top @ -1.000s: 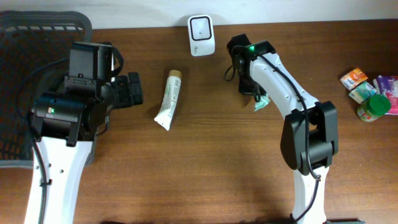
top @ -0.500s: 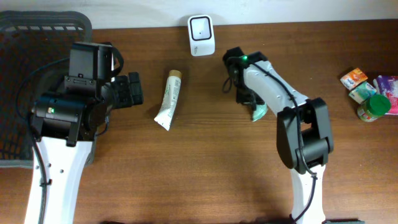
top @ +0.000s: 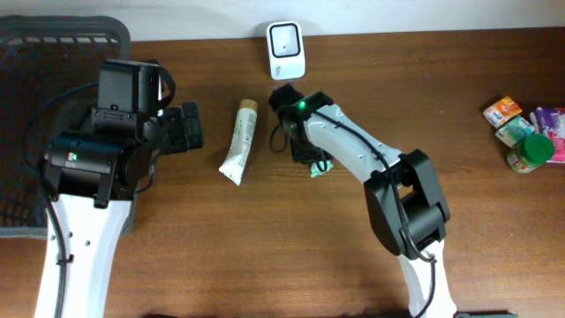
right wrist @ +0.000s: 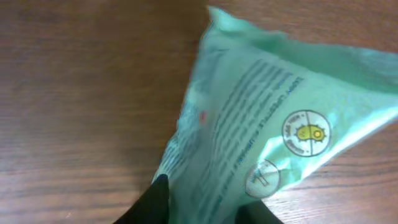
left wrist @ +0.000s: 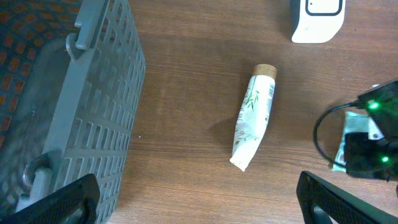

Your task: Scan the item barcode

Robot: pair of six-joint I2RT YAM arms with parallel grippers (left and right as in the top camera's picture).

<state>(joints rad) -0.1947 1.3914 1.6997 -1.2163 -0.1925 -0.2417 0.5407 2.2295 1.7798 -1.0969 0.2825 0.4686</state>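
The item in hand is a pale green printed packet point(right wrist: 261, 118), and my right gripper point(right wrist: 202, 210) is shut on its lower end, a dark finger point(right wrist: 152, 200) on either side. From overhead the packet point(top: 321, 166) pokes out below the right gripper point(top: 309, 152), a little in front of the white barcode scanner point(top: 286, 38) at the table's back edge. My left gripper point(top: 191, 126) stands open and holds nothing. In the left wrist view its gripper point(left wrist: 202, 202) has both fingers wide apart over bare wood, with the packet point(left wrist: 356, 134) at the right.
A white tube with a tan cap point(top: 239, 141) lies between the two arms, also seen as the tube point(left wrist: 254, 115) from the left wrist. A dark mesh basket point(top: 26, 115) fills the left side. Several small packages and a green-lidded jar point(top: 530, 152) sit at the far right.
My right arm has swung left with the green packet, from the right of the scanner to a spot just in front of it. The left arm has not moved.
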